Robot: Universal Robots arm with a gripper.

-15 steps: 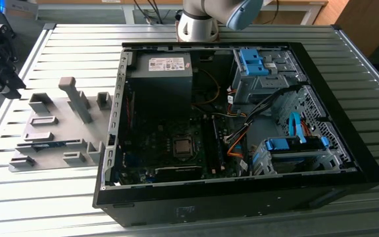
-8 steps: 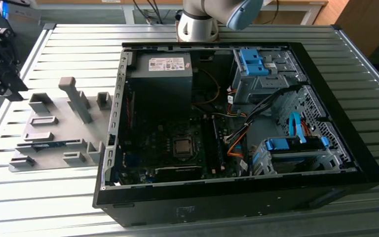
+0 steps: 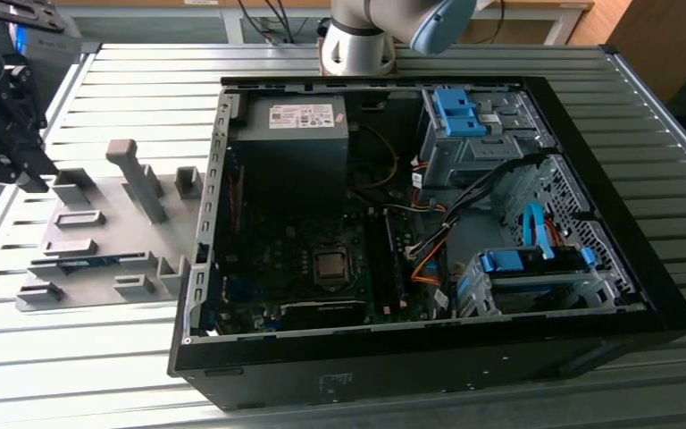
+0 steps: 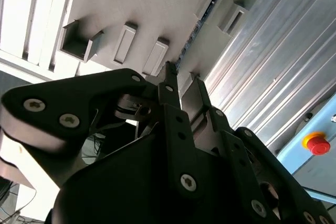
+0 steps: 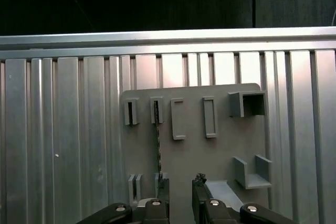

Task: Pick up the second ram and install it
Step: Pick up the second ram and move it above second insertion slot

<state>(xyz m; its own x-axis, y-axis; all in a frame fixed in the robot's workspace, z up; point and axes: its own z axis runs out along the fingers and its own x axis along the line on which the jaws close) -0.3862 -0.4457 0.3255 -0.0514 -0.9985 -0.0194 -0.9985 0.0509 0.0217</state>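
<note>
The second ram (image 5: 157, 148) is a thin blue-green stick standing on edge in two slots of the grey fixture plate (image 5: 210, 156). In the second wrist view the ram (image 4: 195, 32) runs as a dark strip across the plate. In the exterior view the ram (image 3: 87, 263) lies along the plate's near side. My gripper (image 5: 181, 182) hangs above the plate, open, nothing between its fingertips. One fingertip (image 5: 164, 183) sits right beside the stick's line. The gripper (image 3: 28, 170) is at the exterior view's far left, and its dark body fills only the upper left corner.
An open black computer case (image 3: 629, 268) lies right of the fixture plate (image 3: 104, 214), with motherboard (image 3: 283, 259), processor socket (image 3: 331, 265), power supply (image 3: 289, 134), blue drive-bay latches (image 3: 456, 112) and loose cables. Grey fixture posts (image 3: 140, 179) stand up. The ribbed metal table (image 3: 81, 357) surrounds everything.
</note>
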